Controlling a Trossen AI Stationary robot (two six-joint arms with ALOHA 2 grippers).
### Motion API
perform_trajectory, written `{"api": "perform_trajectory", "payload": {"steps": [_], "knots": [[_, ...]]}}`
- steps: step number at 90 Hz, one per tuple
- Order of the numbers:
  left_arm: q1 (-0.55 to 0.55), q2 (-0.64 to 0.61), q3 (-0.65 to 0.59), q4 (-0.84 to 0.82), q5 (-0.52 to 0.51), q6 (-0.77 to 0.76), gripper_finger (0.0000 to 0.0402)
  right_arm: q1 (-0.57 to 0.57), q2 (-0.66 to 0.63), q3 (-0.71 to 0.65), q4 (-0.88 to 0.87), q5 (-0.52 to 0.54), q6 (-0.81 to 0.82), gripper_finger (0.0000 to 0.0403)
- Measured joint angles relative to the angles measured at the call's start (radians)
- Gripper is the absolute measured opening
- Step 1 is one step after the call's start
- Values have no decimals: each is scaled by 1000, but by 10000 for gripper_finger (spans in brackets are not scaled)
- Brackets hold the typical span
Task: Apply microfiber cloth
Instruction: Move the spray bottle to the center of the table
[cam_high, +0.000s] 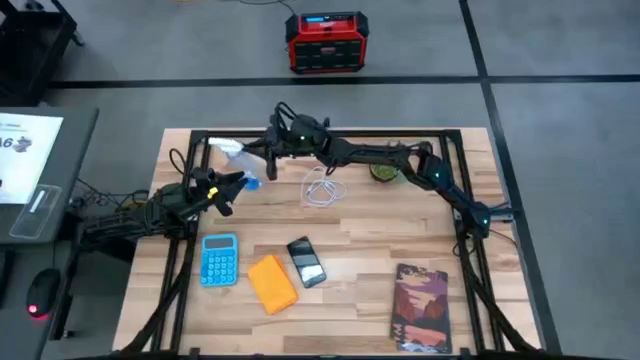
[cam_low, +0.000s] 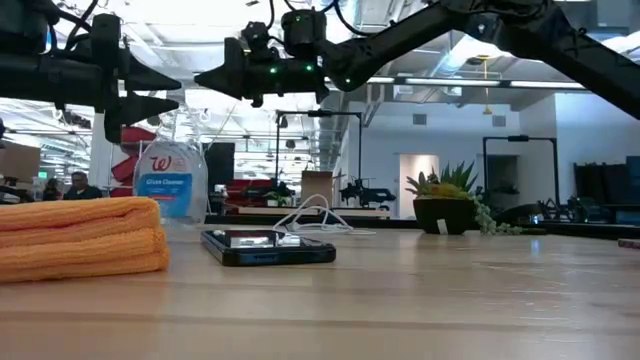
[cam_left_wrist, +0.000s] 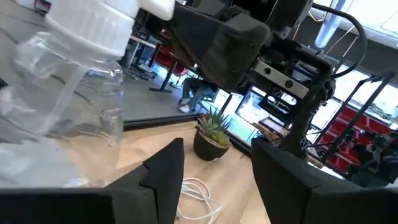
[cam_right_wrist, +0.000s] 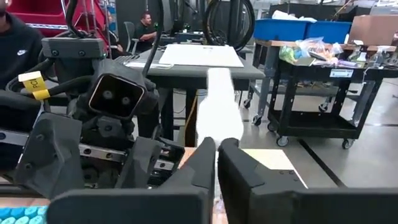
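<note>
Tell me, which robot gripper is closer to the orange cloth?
The left gripper. It hovers just beyond the microfiber cloth, past the blue calculator. The right gripper sits farther back, by the spray bottle.

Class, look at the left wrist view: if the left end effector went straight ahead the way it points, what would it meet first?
Probably the potted succulent, ahead of the open left end effector; depth is uncertain.

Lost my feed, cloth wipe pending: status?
Both grippers up by the spray bottle: left gripper open, right gripper shut. Microfiber cloth untouched, folded beside the smartphone.
</note>
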Motion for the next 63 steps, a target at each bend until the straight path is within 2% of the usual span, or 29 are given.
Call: {"api": "perform_trajectory", "payload": {"steps": [12, 27, 42, 50, 63], "knots": [[0, 0, 0, 0, 0, 0, 162, 0, 0, 0, 1, -4, -26, 46], [0, 0, 0, 0, 0, 0, 162, 17, -8, 7, 4, -7, -83, 142], [0, 0, 0, 0, 0, 0, 162, 12, 6, 103, -61, -7, -61, 233], [0, 0, 0, 0, 0, 0, 162, 3, 26, 159, -122, -8, -53, 249], [0, 0, 0, 0, -1, 0, 162, -10, 77, 235, -202, -33, -49, 242]]}}
